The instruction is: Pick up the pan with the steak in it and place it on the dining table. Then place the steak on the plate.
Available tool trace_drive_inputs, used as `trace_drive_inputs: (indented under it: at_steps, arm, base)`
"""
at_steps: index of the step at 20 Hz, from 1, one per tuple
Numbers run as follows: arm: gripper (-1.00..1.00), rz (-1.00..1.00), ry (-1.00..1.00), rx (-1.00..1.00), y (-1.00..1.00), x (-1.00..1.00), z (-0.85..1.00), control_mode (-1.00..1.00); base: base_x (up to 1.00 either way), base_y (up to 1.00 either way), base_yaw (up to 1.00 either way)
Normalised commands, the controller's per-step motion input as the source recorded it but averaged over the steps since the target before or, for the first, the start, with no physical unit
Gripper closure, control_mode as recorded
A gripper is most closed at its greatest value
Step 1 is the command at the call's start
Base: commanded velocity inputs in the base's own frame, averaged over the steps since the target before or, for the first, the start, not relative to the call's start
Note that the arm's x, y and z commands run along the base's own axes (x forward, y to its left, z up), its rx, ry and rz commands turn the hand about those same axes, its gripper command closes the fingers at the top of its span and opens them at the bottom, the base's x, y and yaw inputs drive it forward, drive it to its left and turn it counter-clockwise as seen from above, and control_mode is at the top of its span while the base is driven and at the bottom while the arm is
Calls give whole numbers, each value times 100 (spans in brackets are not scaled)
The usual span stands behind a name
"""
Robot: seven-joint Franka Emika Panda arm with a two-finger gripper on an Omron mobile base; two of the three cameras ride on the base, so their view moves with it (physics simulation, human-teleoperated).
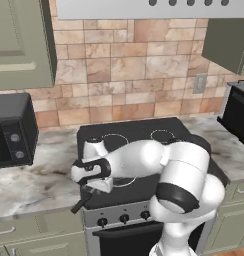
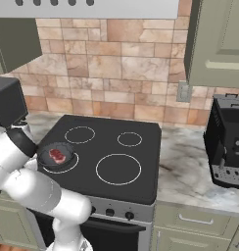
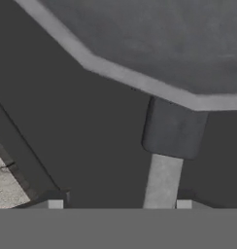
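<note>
Dark round pan (image 2: 57, 156) on stove, red marbled steak (image 2: 56, 154) inside, gripper (image 3: 119, 204) jaws apart astride its handle

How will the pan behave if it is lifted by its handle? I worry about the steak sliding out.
The pan looks rigid, so it should not flex. Its long handle sits off to one side, so the bowl will probably droop unless gripped firmly. The steak lies loose behind a shallow rim, so a tilt may slide it.
</note>
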Motion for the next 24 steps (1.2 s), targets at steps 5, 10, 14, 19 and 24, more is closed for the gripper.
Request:
trace_drive_inputs:
  at_steps: [5, 10, 14, 19, 24]
  arm:
    - [100, -2, 0, 2, 0, 0, 5, -100]
    - [100, -3, -4, 7, 0, -8, 56, -100]
    - [100, -3, -5, 7, 0, -32, 88, -100]
    - [100, -1, -11, 2, -10, -64, 85, -100]
    - [100, 0, -32, 0, -23, -84, 67, -100]
  base:
    - [0, 0, 0]
    - [0, 0, 0]
    - [0, 0, 0]
    - [0, 0, 0]
    - [0, 0, 0]
